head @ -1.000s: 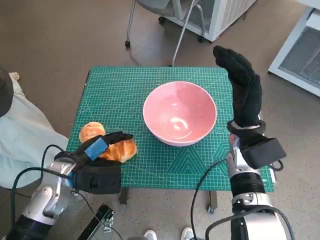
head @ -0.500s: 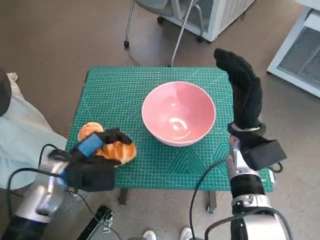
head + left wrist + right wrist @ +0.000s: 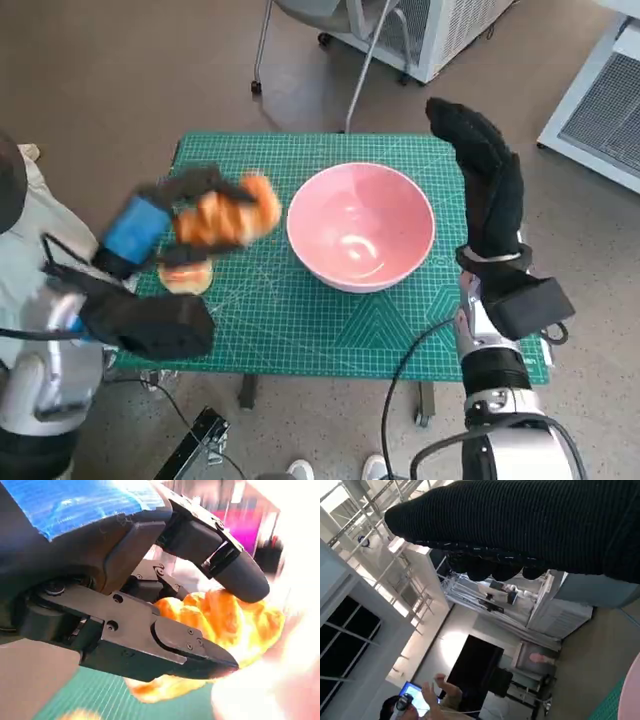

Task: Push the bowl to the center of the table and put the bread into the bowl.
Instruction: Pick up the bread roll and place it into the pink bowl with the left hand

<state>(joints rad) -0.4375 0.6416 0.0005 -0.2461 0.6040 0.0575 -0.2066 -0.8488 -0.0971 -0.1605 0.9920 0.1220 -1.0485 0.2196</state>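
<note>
The bread [image 3: 228,212], a golden, ridged, glossy loaf, is held off the table in the left hand [image 3: 160,225], just beside the bowl's rim on the robot's left. In the left wrist view the black fingers [image 3: 220,560] close over the bread [image 3: 235,620] from above and below, pinching it. A second, rounder bread piece [image 3: 186,275] lies on the mat below the raised hand, close to the left edge.

The bowl [image 3: 360,226] is pink, smooth and round, empty inside with a glossy sheen, standing a little right of the table's middle. Open mat surrounds it on the near side and toward the far edge.

The table [image 3: 300,320] is covered by a green cutting mat with a fine white grid and diagonal lines; no writing on it can be read.

The right hand [image 3: 485,180], in its black knitted glove, stands upright beside the bowl's right rim, fingers extended and pressed together, holding nothing. It does not touch the bowl.

Beyond the far edge stand chair legs [image 3: 260,50] on brown floor. In the right wrist view a person [image 3: 420,700] sits in the background.
</note>
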